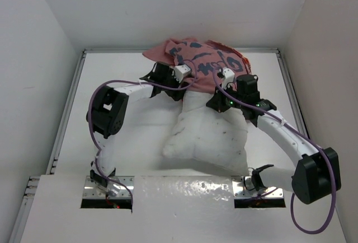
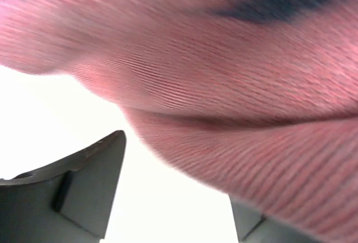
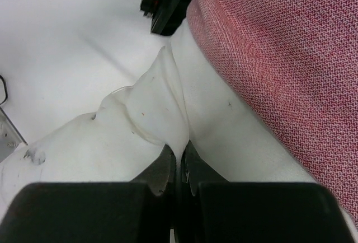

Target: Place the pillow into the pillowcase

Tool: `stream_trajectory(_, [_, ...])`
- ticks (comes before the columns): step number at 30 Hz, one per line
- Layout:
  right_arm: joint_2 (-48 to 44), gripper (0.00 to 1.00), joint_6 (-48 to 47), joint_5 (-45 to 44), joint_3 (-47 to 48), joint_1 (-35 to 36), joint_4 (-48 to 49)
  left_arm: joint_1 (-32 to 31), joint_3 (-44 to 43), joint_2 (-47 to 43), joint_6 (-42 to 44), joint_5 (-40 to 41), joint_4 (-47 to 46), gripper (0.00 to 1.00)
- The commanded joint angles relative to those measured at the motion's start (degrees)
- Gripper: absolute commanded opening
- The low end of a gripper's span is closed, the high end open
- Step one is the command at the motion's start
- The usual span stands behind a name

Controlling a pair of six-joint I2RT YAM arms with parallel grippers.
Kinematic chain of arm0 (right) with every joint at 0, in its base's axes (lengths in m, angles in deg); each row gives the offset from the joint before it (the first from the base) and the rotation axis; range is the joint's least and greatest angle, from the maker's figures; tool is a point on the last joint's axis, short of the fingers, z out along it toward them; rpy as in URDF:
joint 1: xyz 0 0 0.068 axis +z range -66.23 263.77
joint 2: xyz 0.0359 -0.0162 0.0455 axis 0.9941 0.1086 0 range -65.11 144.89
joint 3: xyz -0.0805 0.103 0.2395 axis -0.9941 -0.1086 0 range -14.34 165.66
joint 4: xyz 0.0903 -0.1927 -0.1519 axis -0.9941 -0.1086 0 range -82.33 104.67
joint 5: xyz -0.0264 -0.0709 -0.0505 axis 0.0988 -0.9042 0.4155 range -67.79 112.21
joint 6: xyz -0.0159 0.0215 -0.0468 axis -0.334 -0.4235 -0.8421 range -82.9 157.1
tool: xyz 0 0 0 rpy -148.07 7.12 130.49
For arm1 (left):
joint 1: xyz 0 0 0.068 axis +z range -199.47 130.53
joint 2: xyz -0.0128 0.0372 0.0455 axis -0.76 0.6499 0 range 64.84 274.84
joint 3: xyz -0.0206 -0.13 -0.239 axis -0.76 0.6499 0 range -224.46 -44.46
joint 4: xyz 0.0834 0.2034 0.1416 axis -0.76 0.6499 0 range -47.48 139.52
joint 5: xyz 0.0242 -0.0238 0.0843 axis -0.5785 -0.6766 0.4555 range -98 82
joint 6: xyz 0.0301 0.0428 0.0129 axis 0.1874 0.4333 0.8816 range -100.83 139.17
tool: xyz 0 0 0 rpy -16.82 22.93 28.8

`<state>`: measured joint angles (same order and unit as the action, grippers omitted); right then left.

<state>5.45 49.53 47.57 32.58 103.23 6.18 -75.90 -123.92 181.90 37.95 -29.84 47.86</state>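
Note:
The white pillow (image 1: 208,136) lies mid-table, and its far end reaches under the pillowcase (image 1: 201,58), which is bunched pink-side-out at the back. My left gripper (image 1: 180,76) is at the pillowcase's near-left edge. In the left wrist view the gripper (image 2: 176,167) stands part open, with the pink cloth (image 2: 235,86) draped over its right finger (image 2: 251,226) and white below. My right gripper (image 1: 225,83) is shut on a pinched fold of the pillow (image 3: 151,108); its closed tips (image 3: 180,152) are beside the pillowcase's hem (image 3: 279,58).
White walls enclose the table on three sides, with metal rails along the left (image 1: 67,114) and right edges. A raised white ledge (image 1: 179,198) with two cutouts holds the arm bases. The left arm's black wrist (image 3: 163,2) shows close ahead of my right gripper.

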Motion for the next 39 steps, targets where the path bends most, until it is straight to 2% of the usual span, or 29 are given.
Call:
stream_trajectory(1, [-2.45,0.0,0.76,3.11,2.21,0.05,-1.43,0.59,0.1,-1.83,1.41,5.23,-7.63,0.61])
stream_trajectory(3, [-2.1,0.0,-0.55,2.59,2.91,0.14,-2.75,0.95,0.18,-1.92,1.95,3.93,-7.28,0.61])
stream_trajectory(7, [-1.31,0.0,-1.0,2.85,4.06,0.14,-4.17,2.09,-0.52,0.45,0.82,-2.57,-10.34,0.83])
stream_trajectory(8, [-1.22,0.0,-0.83,2.85,4.32,0.14,-4.25,2.26,-0.87,0.8,-0.49,-7.46,-11.4,0.84])
stream_trajectory(9, [-1.13,0.0,-0.91,2.85,4.24,0.05,-4.34,2.35,-0.87,1.07,-1.03,-10.47,-13.41,0.83])
stream_trajectory(11, [-0.69,0.0,-0.82,2.06,4.5,0.05,-4.6,2.7,-0.61,1.77,-3.65,-16.36,-15.7,0.69])
stream_trajectory(12, [-0.52,0.04,-0.48,1.53,4.59,0.05,-4.87,3.14,-0.43,2.21,-4.63,-21.08,-17.63,0.61])
stream_trajectory(13, [-0.34,0.27,-0.12,0.22,4.76,0.14,-5.04,3.49,-0.34,2.39,-5.51,-23.48,-18.26,0.34])
stream_trajectory(14, [0.09,0.37,0.14,-3.27,5.81,0.22,-5.74,3.84,-0.43,2.48,-6.73,-25.16,-18.35,0.06])
stream_trajectory(15, [0.36,0.48,0.84,-5.31,6.95,0.48,-6.53,4.2,-0.34,2.48,-7.27,-26.22,-17.48,0.0])
stream_trajectory(16, [0.62,0.77,0.93,-8.02,10.27,1.36,-9.15,4.98,-0.34,1.95,-7.19,-27.1,-16.6,0.0])
stream_trajectory(17, [0.97,0.97,-0.46,-15.79,12.56,5.37,-11.0,5.69,-0.34,1.51,-5.97,-30.07,-13.64,0.0])
stream_trajectory(19, [2.02,0.99,-2.49,-28.38,22.36,12.93,-18.29,8.06,-0.87,-0.85,-5.34,-32.28,-9.32,0.0])
stream_trajectory(20, [4.38,0.99,-2.23,-38.97,25.65,20.02,-21.27,8.94,-1.31,-1.82,-3.6,-33.08,-2.69,0.0])
stream_trajectory(21, [5.88,0.99,-1.1,-43.34,28.64,22.7,-26.35,10.16,-2.01,-3.4,-2.28,-32.82,0.86,0.0])
stream_trajectory(22, [8.86,0.99,2.22,-50.34,31.89,27.42,-28.14,10.52,-4.19,-3.93,0.87,-30.91,8.99,0.0])
stream_trajectory(23, [10.28,0.99,3.56,-50.41,32.36,29.73,-29.64,10.79,-5.6,-4.2,3.34,-30.28,13.51,0.0])
stream_trajectory(25, [13.62,0.99,6.46,-59.87,31.4,35.0,-32.28,10.88,-9.72,-4.38,9.3,-29.84,21.42,0.0])
stream_trajectory(26, [15.55,0.99,11.43,-62.52,31.13,35.72,-33.51,10.88,-10.53,-4.47,10.9,-30.36,27.2,0.0])
stream_trajectory(27, [19.05,0.99,14.79,-64.89,31.04,35.82,-36.22,10.97,-11.06,-4.99,11.44,-30.27,28.92,0.0])
stream_trajectory(29, [20.92,0.99,20.68,-65.62,28.86,35.82,-35.9,11.23,-11.94,-5.87,12.15,-30.27,32.86,0.0])
stream_trajectory(32, [21.1,0.99,23.17,-66.93,23.23,35.21,-29.23,11.67,-13.35,-6.66,13.9,-31.5,37.62,0.0])
stream_trajectory(34, [21.54,0.97,23.08,-64.5,19.38,32.33,-22.74,11.85,-14.4,-7.01,15.31,-31.94,39.91,0.0])
stream_trajectory(35, [21.98,0.92,21.95,-62.04,18.22,30.91,-16.18,12.19,-14.84,-7.45,15.49,-32.2,42.01,0.0])
stream_trajectory(37, [24.17,0.54,21.33,-53.43,16.11,26.69,-10.17,12.55,-16.86,-7.81,17.59,-34.3,46.56,0.0])
stream_trajectory(38, [25.05,0.32,20.98,-49.75,16.01,25.2,-4.4,12.72,-17.65,-8.15,18.82,-35.01,48.51,0.0])
stream_trajectory(39, [25.76,0.0,20.62,-44.06,16.1,23.01,-1.03,12.73,-19.4,-8.33,20.92,-35.63,51.67,0.0])
